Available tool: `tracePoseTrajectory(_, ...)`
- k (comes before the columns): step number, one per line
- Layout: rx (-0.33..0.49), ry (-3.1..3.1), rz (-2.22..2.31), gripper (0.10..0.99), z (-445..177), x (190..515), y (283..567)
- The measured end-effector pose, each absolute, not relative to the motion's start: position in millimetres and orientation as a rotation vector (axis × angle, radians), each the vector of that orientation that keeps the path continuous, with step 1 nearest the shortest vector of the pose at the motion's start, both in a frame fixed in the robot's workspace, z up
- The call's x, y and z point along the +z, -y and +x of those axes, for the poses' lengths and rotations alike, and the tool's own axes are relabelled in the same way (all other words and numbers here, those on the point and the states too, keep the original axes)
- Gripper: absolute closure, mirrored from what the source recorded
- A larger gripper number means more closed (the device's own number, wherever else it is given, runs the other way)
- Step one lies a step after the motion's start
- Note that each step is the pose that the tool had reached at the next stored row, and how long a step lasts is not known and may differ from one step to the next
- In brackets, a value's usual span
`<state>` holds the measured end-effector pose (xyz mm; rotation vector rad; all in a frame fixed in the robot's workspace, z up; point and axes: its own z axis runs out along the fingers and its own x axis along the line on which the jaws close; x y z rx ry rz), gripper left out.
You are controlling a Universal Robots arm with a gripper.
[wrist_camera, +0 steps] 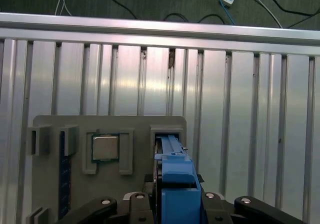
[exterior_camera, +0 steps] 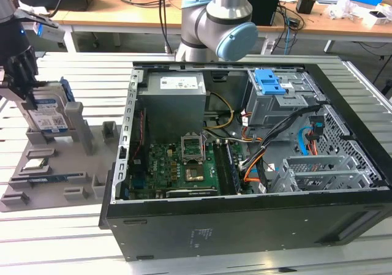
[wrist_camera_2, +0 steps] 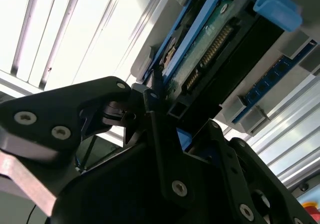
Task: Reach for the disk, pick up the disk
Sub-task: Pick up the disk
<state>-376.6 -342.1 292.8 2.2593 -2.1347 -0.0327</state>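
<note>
The disk [exterior_camera: 50, 117] stands on edge in a slot of the grey holder [exterior_camera: 79, 165] at the exterior view's left, with its white-and-blue label facing outward and blue rails on its sides. My black gripper [exterior_camera: 26, 90] is at the disk's top edge, its fingers closed on it. In the second wrist view the disk [wrist_camera_2: 210, 44] shows its green circuit board and blue rails, and the fingers [wrist_camera_2: 150, 102] of the gripper [wrist_camera_2: 175, 114] press on its near end. In the first wrist view the disk's blue rail [wrist_camera: 175, 176] runs from between the finger links into the holder's slot.
An open computer case [exterior_camera: 245, 226] lies to the right of the holder, with a power-supply box [exterior_camera: 174, 94] and a blue latch [exterior_camera: 269, 82] inside. The holder also carries a processor chip [wrist_camera: 105, 147] and a memory stick [wrist_camera: 62, 174]. The arm's joints [exterior_camera: 220, 18] stand behind the case.
</note>
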Motion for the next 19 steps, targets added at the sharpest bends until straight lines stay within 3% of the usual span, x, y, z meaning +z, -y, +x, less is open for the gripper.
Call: tracePoseTrajectory(19,-0.033,2.135,2.259,0.722,-376,326,342)
